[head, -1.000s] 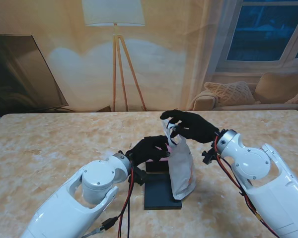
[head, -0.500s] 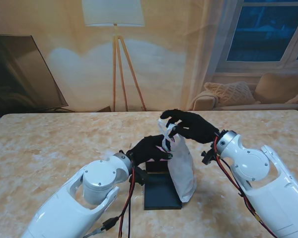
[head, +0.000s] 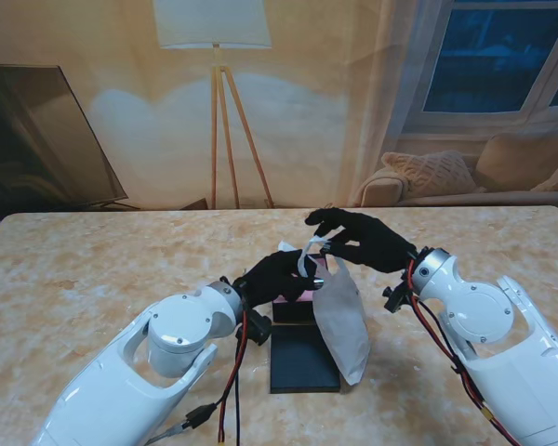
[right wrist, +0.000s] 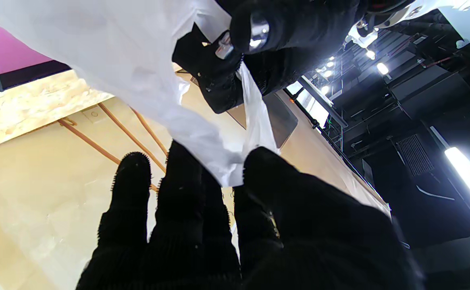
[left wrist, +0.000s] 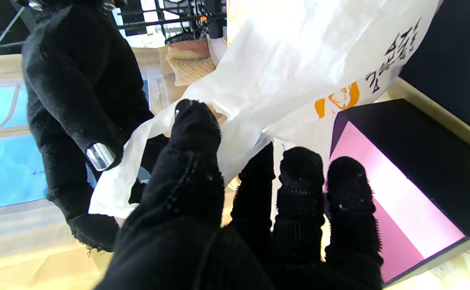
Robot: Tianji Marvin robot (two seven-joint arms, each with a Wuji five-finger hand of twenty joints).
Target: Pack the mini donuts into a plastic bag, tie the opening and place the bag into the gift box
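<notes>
A white plastic bag (head: 341,321) with an orange logo (left wrist: 343,98) hangs above the table, tilted over the dark gift box (head: 301,351). My right hand (head: 365,238) is open around one white handle strip (right wrist: 223,165) at the bag's top. My left hand (head: 277,276) pinches the other strip (left wrist: 158,133) between thumb and fingers. The two hands are close together, pulling the handles apart. The box has a pink inside (left wrist: 388,201) and dark walls. No donuts show; the bag's contents are hidden.
The box's dark lid (head: 302,362) lies flat on the marble table (head: 93,269), nearer to me than the box. Both white forearms (head: 158,372) rise from the near corners. Red and black cables (head: 237,390) hang under my left wrist.
The bag's top has been pulled lower and its body has tilted toward my right. My left hand moved up against the handles; my right hand shifted slightly right.
</notes>
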